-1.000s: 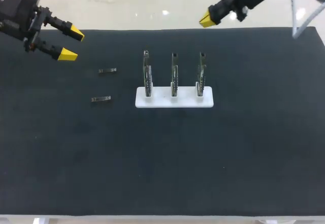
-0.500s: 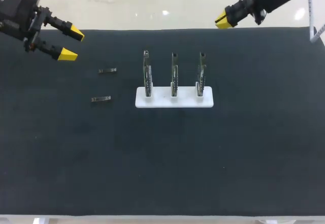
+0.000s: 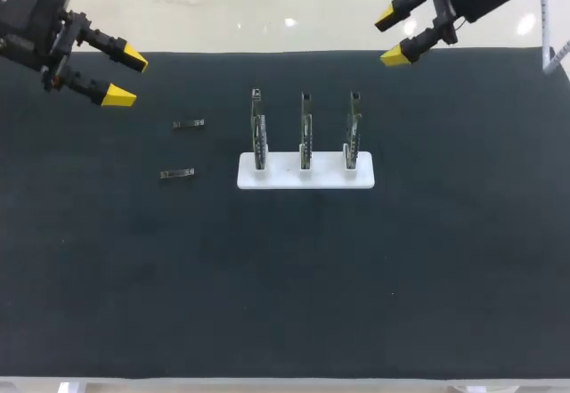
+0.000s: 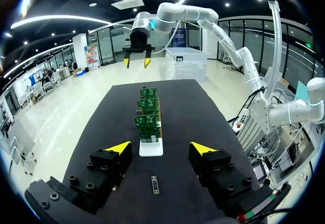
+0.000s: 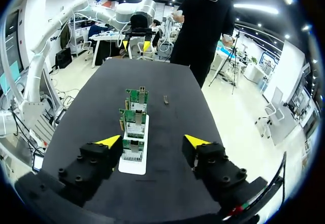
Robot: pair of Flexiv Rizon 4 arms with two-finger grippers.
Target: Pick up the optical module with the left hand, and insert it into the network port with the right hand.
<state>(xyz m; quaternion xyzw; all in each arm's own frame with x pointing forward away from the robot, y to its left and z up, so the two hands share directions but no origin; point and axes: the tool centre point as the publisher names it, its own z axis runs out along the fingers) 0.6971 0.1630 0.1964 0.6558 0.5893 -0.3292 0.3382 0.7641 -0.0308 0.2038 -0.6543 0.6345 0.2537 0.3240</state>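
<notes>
In the head view, the left gripper [image 3: 126, 77] is hanging with its fingers spread over the far left corner of the table [image 3: 107, 277]. The first optical module [image 3: 188, 124] and the second optical module [image 3: 177, 174] are lying flat, toward the middle from it, their long axes running toward the white base [image 3: 305, 180] that is carrying three circuit boards [image 3: 305, 130]. The right gripper [image 3: 390, 38], also spread, is hovering at the far right edge, with the boards standing between it and the modules, so the left arm is the nearer

In the left wrist view, the left gripper [image 4: 161, 148] is gaping over one optical module [image 4: 154, 184], whose long axis is pointing ahead at the circuit boards [image 4: 148, 120]; nothing is blocking a descent

In the right wrist view, the right gripper [image 5: 152, 141] is gaping empty above the circuit boards [image 5: 133, 125], one optical module [image 5: 165, 99] lying beyond them; the ports are showing too small to tell apart
</notes>
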